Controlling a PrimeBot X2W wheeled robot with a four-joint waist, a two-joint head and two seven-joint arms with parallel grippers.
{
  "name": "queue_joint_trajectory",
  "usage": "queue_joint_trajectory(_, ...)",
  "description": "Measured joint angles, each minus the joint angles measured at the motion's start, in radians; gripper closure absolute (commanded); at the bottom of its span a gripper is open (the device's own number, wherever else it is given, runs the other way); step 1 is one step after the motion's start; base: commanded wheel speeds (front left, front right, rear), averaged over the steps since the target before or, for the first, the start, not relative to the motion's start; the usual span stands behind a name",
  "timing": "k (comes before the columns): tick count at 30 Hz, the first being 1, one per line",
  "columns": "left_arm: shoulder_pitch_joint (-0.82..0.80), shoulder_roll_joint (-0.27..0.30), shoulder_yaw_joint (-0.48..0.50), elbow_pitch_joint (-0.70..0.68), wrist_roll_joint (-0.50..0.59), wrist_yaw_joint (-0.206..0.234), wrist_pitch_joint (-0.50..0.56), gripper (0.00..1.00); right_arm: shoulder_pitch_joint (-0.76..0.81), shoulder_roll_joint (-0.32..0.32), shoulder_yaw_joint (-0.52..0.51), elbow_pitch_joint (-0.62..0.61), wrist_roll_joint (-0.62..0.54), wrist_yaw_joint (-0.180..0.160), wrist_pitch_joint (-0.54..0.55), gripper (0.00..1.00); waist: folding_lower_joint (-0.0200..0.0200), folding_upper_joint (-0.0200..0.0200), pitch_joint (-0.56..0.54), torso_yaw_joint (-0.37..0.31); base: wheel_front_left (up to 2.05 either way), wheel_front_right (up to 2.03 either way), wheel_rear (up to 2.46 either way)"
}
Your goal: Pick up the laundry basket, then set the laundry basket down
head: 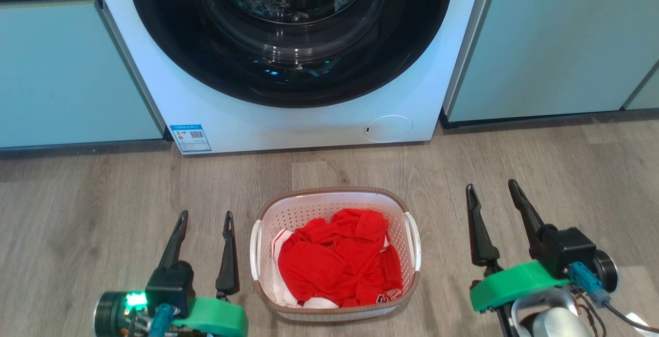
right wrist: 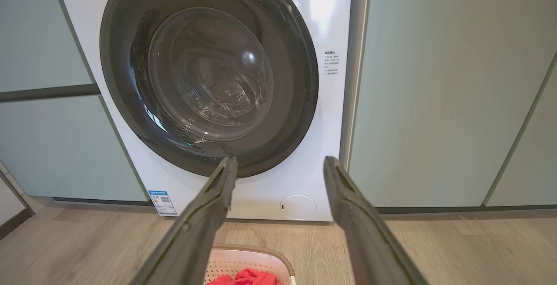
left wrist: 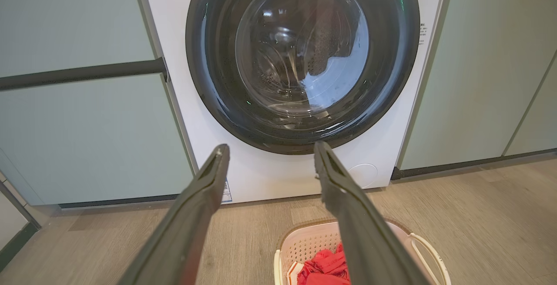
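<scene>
laundry basket (head: 334, 254) on floor w/ red clothes, not yet lifted; left gripper (head: 203, 221) & right gripper (head: 494, 188) flank it, jaws apart, empty.

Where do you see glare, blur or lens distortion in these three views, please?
Head view: evenly lit and sharp, the laundry basket crisp, small glints in the washing machine door. Left wrist view: a pale reflection on the door glass, cabinet edges tilted by the wide lens, left gripper soft. Right wrist view: a bright glare patch on the machine's white front, right gripper soft.
</scene>
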Motion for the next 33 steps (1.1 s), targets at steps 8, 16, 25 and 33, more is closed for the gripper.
queue_joint_trajectory(8,0.0,-0.006,0.004,0.013,0.0,-0.002,0.0,0.0,0.0,0.0,-0.001,0.0,-0.004,0.0,0.0,0.0,0.0,0.0,0.003,0.001,0.0,0.0,0.0)
queue_joint_trajectory(16,0.0,-0.007,0.016,0.016,0.0,-0.009,0.0,0.0,0.0,0.0,-0.003,0.0,-0.004,0.0,0.0,0.0,0.0,0.0,0.008,0.001,0.0,0.0,0.0)
queue_joint_trajectory(25,-0.001,-0.009,0.021,0.022,0.0,-0.01,0.0,0.0,0.0,0.0,-0.012,0.001,-0.004,0.0,0.0,0.0,0.0,0.0,0.023,0.001,0.0,0.0,0.0)
queue_joint_trajectory(33,-0.037,-0.012,0.027,0.056,-0.002,-0.031,0.0,0.0,-0.015,0.0,-0.022,0.05,-0.012,0.0,0.0,0.0,0.0,0.0,0.08,0.002,0.0,0.0,0.0)
